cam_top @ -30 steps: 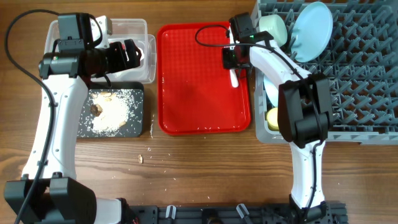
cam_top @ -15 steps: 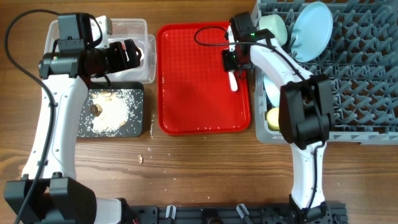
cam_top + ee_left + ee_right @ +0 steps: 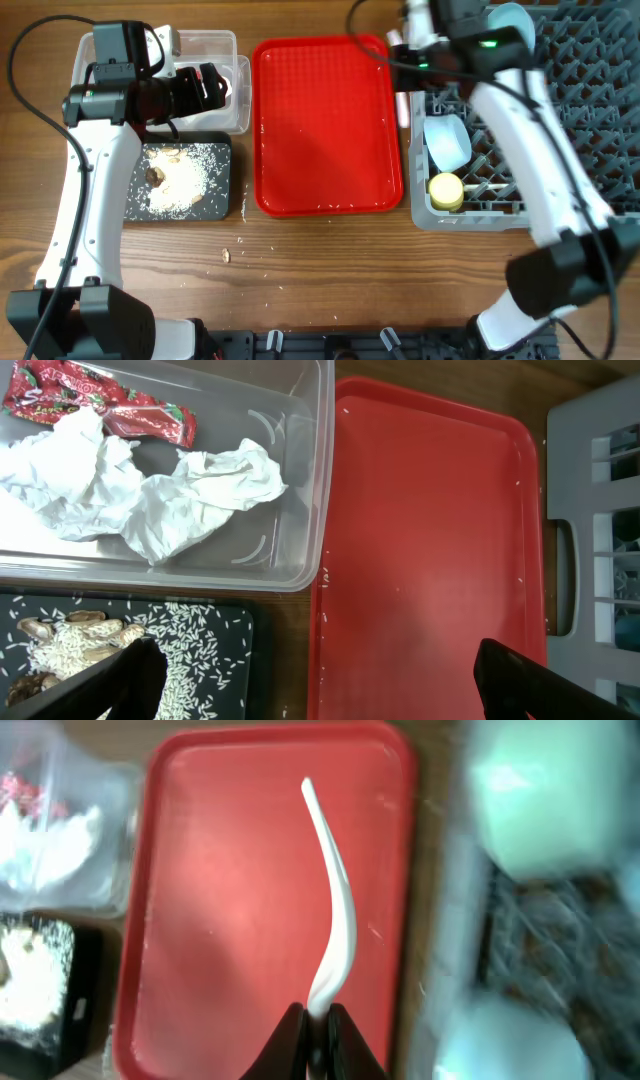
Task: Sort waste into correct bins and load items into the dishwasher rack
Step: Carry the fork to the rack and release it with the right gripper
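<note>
White plastic utensil (image 3: 335,910), fork or spoon I can't tell, is pinched near its middle in my right tool (image 3: 315,1020). Its long axis runs straight ahead over the red tray (image 3: 230,920). The dishwasher rack (image 3: 560,930) lies just off the tool's right side, so I reckon a sideways carry comes next.

Brown wood-grain tabletop (image 3: 330,270) fills the background; lighting even, shadows soft; black slotted rail (image 3: 300,345) along near edge.
</note>
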`<state>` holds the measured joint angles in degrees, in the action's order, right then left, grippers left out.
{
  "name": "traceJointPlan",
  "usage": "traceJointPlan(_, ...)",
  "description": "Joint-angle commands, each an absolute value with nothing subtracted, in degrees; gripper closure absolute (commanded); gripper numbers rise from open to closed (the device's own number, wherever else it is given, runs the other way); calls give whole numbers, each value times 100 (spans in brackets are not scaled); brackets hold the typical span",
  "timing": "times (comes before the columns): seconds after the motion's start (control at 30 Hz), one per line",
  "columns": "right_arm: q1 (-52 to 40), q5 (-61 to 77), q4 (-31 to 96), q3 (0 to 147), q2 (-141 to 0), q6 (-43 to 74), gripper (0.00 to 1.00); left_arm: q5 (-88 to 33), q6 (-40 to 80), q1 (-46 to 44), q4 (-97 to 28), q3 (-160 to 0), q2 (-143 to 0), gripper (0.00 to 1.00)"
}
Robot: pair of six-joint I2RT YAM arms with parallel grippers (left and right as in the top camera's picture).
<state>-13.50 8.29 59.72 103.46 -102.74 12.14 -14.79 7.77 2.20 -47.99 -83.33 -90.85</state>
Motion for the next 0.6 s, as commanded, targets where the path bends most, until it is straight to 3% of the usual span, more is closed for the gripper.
traceJointPlan(0.0,-482,305,6600,10392,-9972,2626,96,-1448,727,202,-4786,-8423,-9074,0)
traceJointPlan(0.27,1111,-60,6779,9520,-9992,4545,96,-1448,727,202,-4788,-8423,-9074,0)
traceJointPlan(0.57,1273,3,6165,8318,-9992,4705,96,-1448,727,202,-4786,-8423,-9074,0)
